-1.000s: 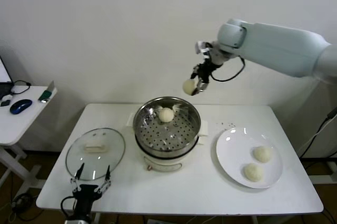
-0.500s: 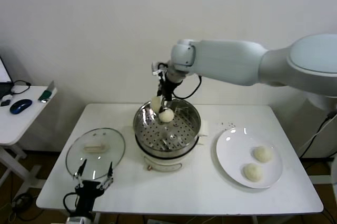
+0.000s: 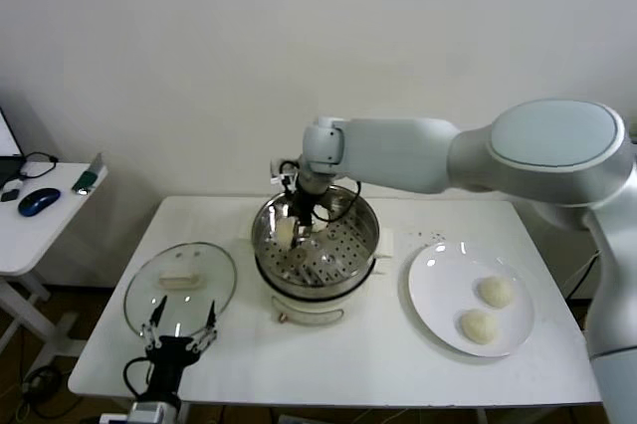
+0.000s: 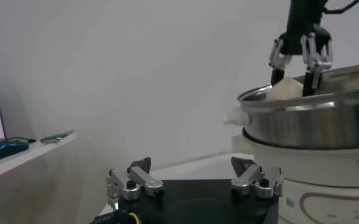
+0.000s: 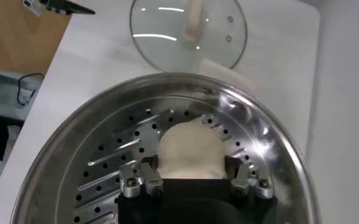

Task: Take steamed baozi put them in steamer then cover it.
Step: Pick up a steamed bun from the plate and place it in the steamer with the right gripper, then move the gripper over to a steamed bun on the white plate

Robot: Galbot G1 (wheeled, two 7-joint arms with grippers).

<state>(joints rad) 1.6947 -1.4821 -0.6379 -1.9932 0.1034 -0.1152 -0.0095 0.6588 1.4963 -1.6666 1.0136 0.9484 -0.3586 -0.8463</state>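
Observation:
The steamer (image 3: 370,237) stands mid-table, a shiny steel pot on a white base. My right gripper (image 3: 297,220) reaches down into it, shut on a cream-white baozi (image 3: 286,233) just above the perforated tray. The right wrist view shows that baozi (image 5: 190,146) clamped between the fingers of the right gripper (image 5: 191,165). A second baozi (image 3: 320,226) shows partly beside the fingers. Two more baozi (image 3: 496,291) (image 3: 479,325) lie on the white plate (image 3: 430,295). The cover (image 3: 207,273), a glass lid with a cream handle, lies flat to the left of the pot. My left gripper (image 3: 179,329) waits open near the table's front edge.
A small side table (image 3: 50,215) with a mouse and cables stands to the left. The wall runs close behind the table. In the left wrist view the left gripper (image 4: 194,176) sits low beside the steamer's base (image 4: 325,195).
My right arm has swung left from above the table's back right and come down into the steamer with the baozi. The left gripper has hardly moved.

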